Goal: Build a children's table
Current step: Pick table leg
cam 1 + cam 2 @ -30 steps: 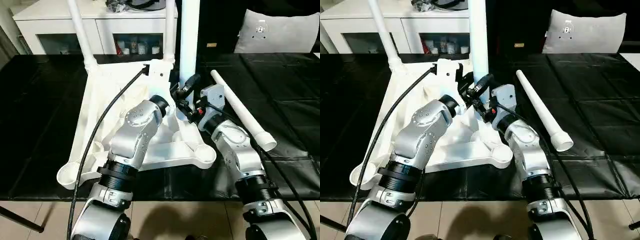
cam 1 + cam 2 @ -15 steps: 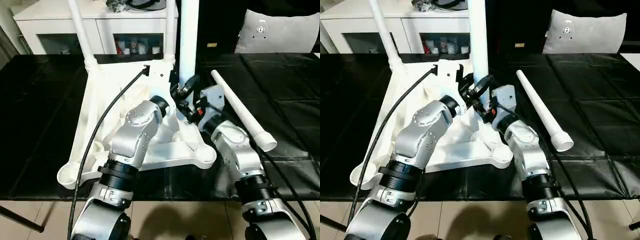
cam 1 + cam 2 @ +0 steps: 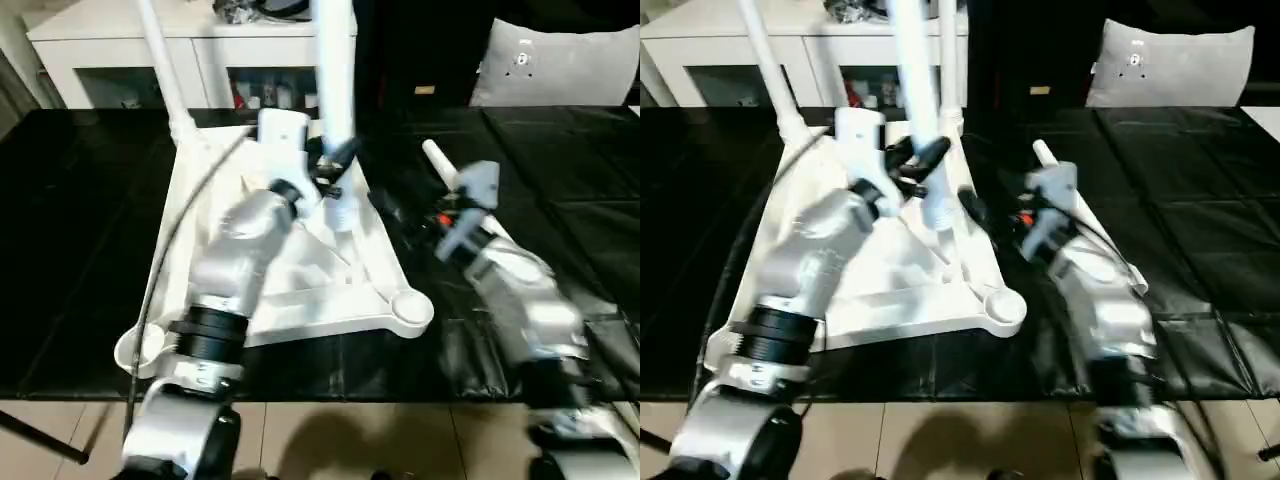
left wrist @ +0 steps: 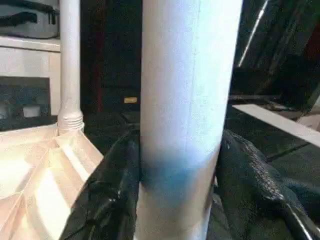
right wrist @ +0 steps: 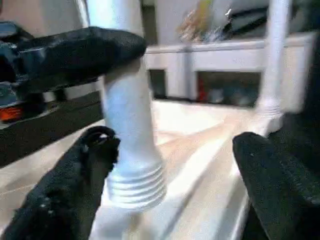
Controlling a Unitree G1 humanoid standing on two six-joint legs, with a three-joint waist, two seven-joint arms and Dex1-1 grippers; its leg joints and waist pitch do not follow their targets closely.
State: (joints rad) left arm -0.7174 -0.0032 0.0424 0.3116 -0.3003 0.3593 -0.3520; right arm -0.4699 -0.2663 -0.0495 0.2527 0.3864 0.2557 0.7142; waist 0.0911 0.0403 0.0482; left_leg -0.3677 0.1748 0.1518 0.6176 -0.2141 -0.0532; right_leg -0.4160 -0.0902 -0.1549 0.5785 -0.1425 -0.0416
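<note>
The children's table lies upside down: its white ribbed top rests on the black cover. Two legs stand upright in its far corner sockets. My left gripper is shut on a third leg, which hangs slightly tilted, its threaded end just above the top's ribs. In the left wrist view that leg stands between the black fingers. My right gripper is open to the right of it, fingers wide apart. A loose leg lies on the cover behind my right arm.
Near-corner sockets of the top hold nothing. A white cabinet stands behind the table and a grey cushion at the back right. A black cable runs along my left arm. The cover's front edge meets tan floor.
My right gripper has opened off the held leg and pulled back to the right. My left arm has carried the leg leftward and away from me, tilting it.
</note>
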